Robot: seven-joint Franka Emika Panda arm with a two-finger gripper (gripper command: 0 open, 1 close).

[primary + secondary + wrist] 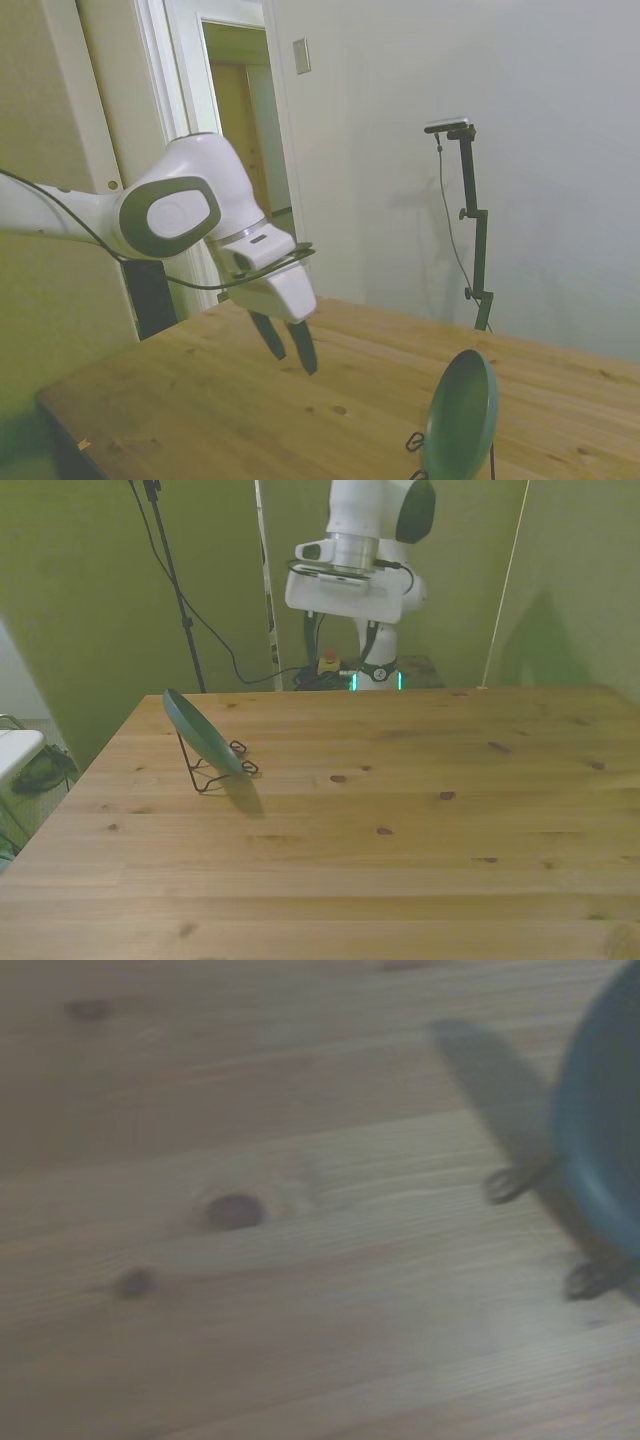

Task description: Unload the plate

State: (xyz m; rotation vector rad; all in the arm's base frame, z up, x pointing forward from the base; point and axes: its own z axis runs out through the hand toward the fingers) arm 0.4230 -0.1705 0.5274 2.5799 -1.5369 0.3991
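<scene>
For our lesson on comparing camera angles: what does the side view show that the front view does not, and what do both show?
Only the side view shows an open doorway. Only the front view shows the whole wire rack on the table. Both show the green plate standing tilted in the rack, and the gripper raised, apart from the plate.

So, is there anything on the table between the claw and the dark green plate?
No. In the side view only bare wooden table lies between the claw and the round dark green plate leaning in its thin black wire rack.
</scene>
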